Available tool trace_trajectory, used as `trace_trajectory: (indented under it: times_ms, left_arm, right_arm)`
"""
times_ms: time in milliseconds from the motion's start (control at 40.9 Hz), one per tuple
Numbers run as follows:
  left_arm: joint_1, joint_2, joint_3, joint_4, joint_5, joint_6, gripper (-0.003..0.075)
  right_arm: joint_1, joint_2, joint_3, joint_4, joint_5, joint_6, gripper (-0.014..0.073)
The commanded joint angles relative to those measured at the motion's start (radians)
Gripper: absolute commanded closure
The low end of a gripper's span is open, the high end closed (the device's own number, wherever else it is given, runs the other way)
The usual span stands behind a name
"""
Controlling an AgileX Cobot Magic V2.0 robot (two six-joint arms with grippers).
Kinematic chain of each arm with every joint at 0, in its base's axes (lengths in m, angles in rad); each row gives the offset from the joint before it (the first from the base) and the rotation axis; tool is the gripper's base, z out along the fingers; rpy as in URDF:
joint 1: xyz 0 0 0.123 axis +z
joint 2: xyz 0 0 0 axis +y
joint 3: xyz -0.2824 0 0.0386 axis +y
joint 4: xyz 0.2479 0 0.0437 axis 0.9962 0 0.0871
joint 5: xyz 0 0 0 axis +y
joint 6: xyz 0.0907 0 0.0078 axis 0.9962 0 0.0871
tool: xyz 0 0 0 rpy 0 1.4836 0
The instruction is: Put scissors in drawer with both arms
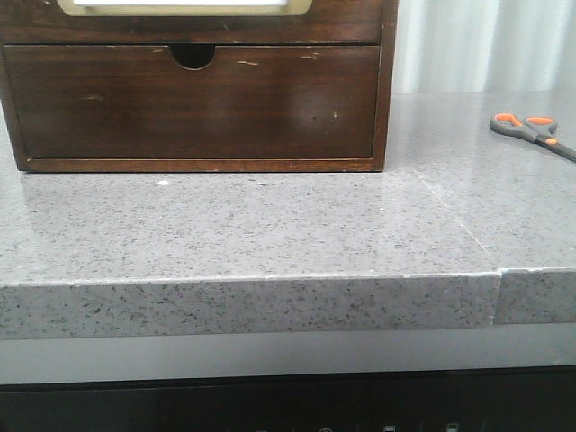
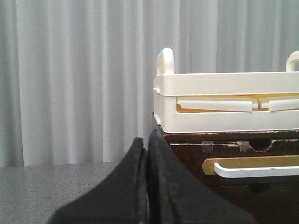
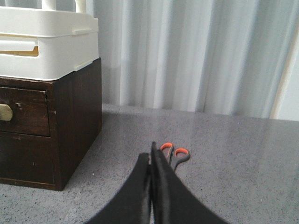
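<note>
The scissors (image 1: pixel 531 130), grey handles with orange-lined loops, lie flat on the grey counter at the far right, well right of the cabinet. The drawer (image 1: pixel 346 22) is the upper one, shut, with only its lower edge and gold-rimmed pale panel showing at the top of the front view. It also shows in the left wrist view (image 2: pixel 229 150) and the right wrist view (image 3: pixel 28 112). My left gripper (image 2: pixel 145 140) is shut and empty, left of the cabinet's corner. My right gripper (image 3: pixel 150 156) is shut and empty, with the scissors (image 3: pixel 175 153) just beyond its tips. Neither gripper shows in the front view.
The plain dark lower drawer (image 1: pixel 189 99) with a semicircular notch is shut. A white basket (image 2: pixel 224 107) sits on top of the cabinet. A pale curtain hangs behind. The counter has a front edge and a seam at the right (image 1: pixel 498 297).
</note>
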Motion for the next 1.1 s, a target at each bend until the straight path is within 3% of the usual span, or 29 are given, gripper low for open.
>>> trace_trajectory:
  times_ms: [0,269,856,929,978,1076]
  left_arm:
    - [0.0,0.093,-0.094,-0.008,0.0,-0.006,0.0741]
    - [0.0,0.321,-0.206,-0.008,0.146,-0.007,0.0741]
    - [0.0,0.521,-0.168,-0.012,0.163,-0.007,0.074]
    - [0.0,0.525,-0.168,-0.022,0.163,-0.007,0.0722]
    - [0.0,0.525,-0.168,-0.035,0.163,-0.007,0.0669]
    - [0.0,0.527,-0.168,-0.054,0.161,-0.007,0.045]
  right_arm:
    - [-0.006,0.088,-0.097,-0.01,-0.006,-0.001,0.0662]
    - [-0.006,0.266,-0.171,-0.045,0.13,-0.001,0.0662]
    - [-0.006,0.504,-0.169,-0.044,0.206,-0.001,0.0652]
    - [-0.006,0.511,-0.169,-0.045,0.206,-0.001,0.0575]
    - [-0.006,0.511,-0.169,-0.045,0.206,-0.001,0.0478]
    - [-0.006,0.511,-0.169,-0.055,0.205,-0.001,0.0235]
